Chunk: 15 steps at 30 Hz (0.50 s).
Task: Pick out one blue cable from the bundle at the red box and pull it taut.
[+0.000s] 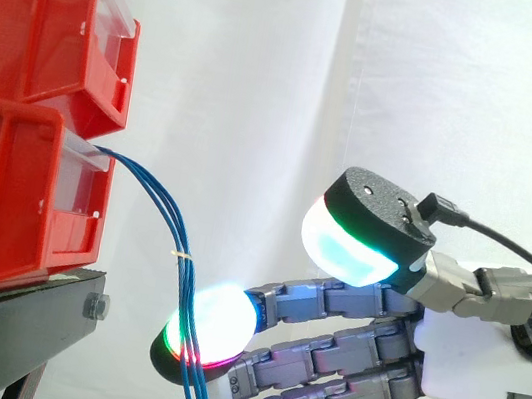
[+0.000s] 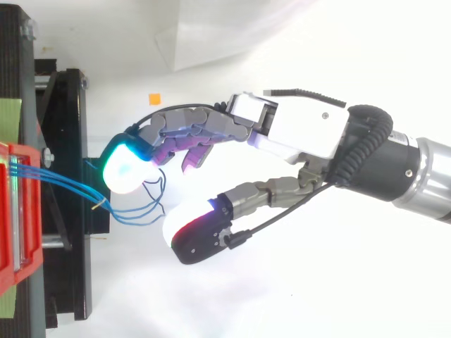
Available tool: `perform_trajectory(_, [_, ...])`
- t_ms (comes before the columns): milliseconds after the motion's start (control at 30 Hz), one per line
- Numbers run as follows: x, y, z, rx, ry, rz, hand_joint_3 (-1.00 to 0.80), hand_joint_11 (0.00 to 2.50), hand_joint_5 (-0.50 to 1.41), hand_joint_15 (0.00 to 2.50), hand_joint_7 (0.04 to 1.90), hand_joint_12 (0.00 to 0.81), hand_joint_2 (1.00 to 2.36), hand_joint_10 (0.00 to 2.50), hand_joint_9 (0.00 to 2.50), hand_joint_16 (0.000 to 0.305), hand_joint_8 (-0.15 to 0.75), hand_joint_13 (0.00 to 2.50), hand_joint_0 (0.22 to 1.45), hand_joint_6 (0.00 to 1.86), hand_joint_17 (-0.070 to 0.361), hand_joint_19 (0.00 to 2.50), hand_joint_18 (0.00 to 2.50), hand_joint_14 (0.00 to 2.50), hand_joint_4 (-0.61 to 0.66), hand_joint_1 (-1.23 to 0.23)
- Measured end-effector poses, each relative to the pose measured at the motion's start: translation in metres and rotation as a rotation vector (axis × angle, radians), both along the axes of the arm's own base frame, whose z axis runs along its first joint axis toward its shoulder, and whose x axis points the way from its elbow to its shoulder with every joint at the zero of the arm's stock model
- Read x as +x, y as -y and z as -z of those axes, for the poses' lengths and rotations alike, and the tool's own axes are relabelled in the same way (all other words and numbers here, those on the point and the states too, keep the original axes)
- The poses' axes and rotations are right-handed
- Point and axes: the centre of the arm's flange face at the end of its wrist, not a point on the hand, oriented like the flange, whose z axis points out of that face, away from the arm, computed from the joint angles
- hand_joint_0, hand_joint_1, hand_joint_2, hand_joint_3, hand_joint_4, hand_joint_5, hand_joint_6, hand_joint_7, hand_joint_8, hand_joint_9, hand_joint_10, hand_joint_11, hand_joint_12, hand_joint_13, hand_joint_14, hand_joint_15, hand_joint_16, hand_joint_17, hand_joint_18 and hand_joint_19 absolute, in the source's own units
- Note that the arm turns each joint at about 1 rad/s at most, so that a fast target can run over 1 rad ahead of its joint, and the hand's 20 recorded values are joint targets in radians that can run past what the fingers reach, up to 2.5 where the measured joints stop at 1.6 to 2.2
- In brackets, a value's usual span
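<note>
A bundle of thin blue cables (image 1: 159,198) comes out of the lower red bin (image 1: 3,198) and droops down to the right, bound by a small yellow tie (image 1: 179,255). My hand (image 1: 473,364) reaches in from the right with its fingers stretched towards the bundle. One glowing fingertip (image 1: 211,324) is behind the cables below the tie. The thumb pad (image 1: 350,245) stands well apart from it, higher up. In the top view the cables (image 2: 70,184) loop into the gap between the fingers and the thumb of the hand (image 2: 303,130). Nothing is pinched; the hand is open.
A second red bin (image 1: 42,12) is stacked on the lower one, both on a black stand (image 1: 15,312) at the left. A white curtain hangs behind. A small orange marker (image 2: 154,98) lies on the white surface beyond the fingers.
</note>
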Motion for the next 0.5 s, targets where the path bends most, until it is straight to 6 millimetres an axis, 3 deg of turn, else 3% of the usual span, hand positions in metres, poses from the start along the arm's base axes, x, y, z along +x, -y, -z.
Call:
perform_trajectory(300, [0.027,0.000,0.016,0.020,0.008,-0.017,-0.50,0.54,-0.24,0.50,0.83,0.322,1.00,0.02,0.34,0.041,0.253,0.51,0.49,0.50,0.091,0.80,0.49,0.02,0.18,-0.63])
perform_trajectory(500, [0.033,-0.004,0.019,0.034,0.011,-0.036,-0.50,0.55,-0.24,0.51,0.83,0.321,1.00,0.02,0.34,0.041,0.250,0.51,0.50,0.50,0.093,0.81,0.48,0.02,0.18,-0.63])
